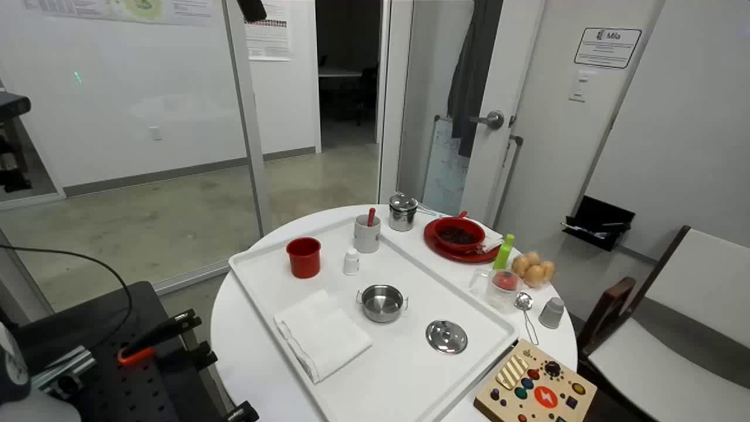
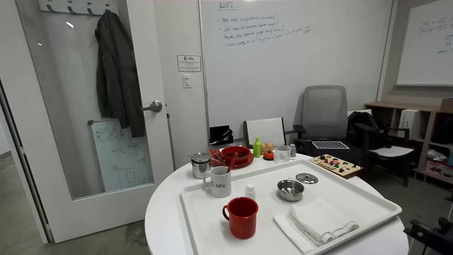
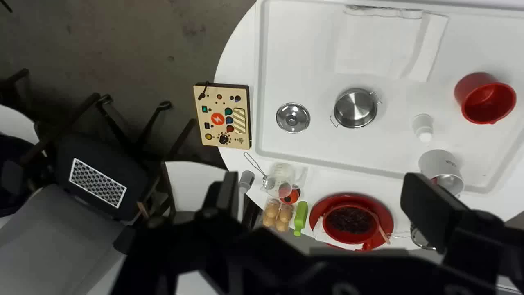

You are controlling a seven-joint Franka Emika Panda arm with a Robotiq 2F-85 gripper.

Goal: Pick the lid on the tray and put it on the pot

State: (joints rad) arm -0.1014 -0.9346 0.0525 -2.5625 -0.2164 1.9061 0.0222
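Observation:
The lid (image 1: pixel 446 337) is a flat round silver disc with a small knob. It lies on the white tray (image 1: pixel 404 381), apart from the pot (image 1: pixel 382 303). The steel pot has two thin wire handles and stands uncovered on the tray. Both exterior views show them: the lid (image 2: pixel 307 178) lies to the right of the pot (image 2: pixel 290 190) there. In the wrist view the lid (image 3: pixel 292 117) is left of the pot (image 3: pixel 355 108); both lie above the jaws in the picture. My gripper (image 3: pixel 322 196) is open, fingers wide apart, with nothing between them, well above the table.
On the tray are a folded white cloth (image 1: pixel 323 334), a red cup (image 1: pixel 304 258), a white bottle (image 1: pixel 351 262) and a grey-white mug (image 1: pixel 367 235). Beside it stand a red bowl (image 1: pixel 459 234), a steel canister (image 1: pixel 402 214), a green bottle (image 1: pixel 504 252) and a button board (image 1: pixel 536 384).

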